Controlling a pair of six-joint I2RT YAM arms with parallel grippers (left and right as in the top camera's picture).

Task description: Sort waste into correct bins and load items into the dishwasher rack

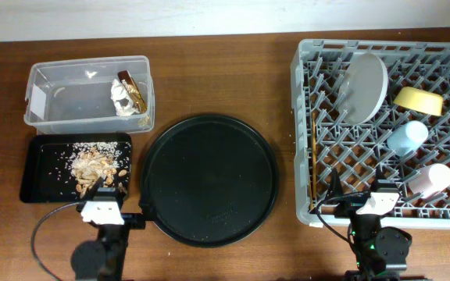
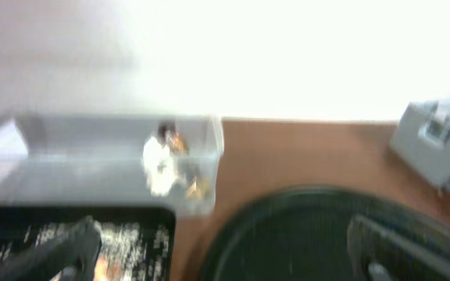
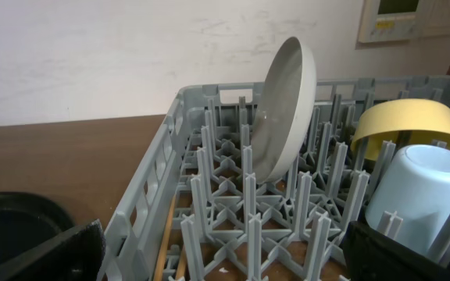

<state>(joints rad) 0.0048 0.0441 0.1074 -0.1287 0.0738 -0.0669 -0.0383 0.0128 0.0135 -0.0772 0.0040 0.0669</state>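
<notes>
Fingers [image 3: 49, 254] of our right gripper [image 3: 225, 254] and left gripper [image 2: 221, 246] spread wide, empty; beyond the right pair, the smooth round plate [image 3: 287, 109] leans among grey plastic rack [image 3: 143, 203] pegs.

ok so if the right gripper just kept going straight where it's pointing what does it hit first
Most likely the upright pegs of the dishwasher rack, right ahead of the open right gripper. The plate stands on edge behind them, slightly right. Depth is hard to judge.

Table [image 1: 209, 70]: rack [image 1: 297, 140]; tub [image 1: 84, 62]; tray [image 1: 41, 176]; round tray [image 1: 209, 179]
</notes>
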